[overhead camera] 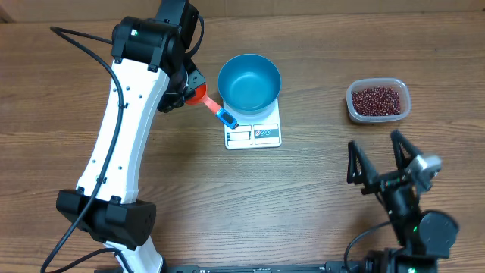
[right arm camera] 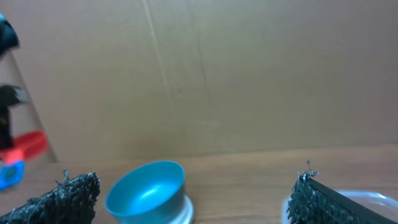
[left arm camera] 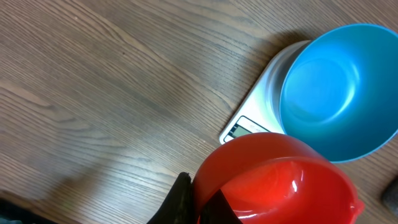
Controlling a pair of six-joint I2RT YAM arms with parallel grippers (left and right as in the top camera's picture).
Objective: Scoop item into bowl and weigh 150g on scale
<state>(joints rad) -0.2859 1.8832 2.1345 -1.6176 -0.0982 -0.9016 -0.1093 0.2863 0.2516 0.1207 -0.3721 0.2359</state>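
Bowl (overhead camera: 249,81) sits on scale (overhead camera: 253,135); left claw (overhead camera: 188,88) clamps red scoop (overhead camera: 201,96).

The left arm (overhead camera: 121,129) stretches long from its base at the near edge toward the far side, its wrist bent down and the left gripper (overhead camera: 189,87) clamped tight on a red scoop (overhead camera: 198,94). The right arm (overhead camera: 420,227) sits folded low over its own base. The right gripper (overhead camera: 377,158) is held level with its 2 fingers spread wide apart.

glossy plastic bowl (overhead camera: 249,81), wood-grain table (overhead camera: 303,197)
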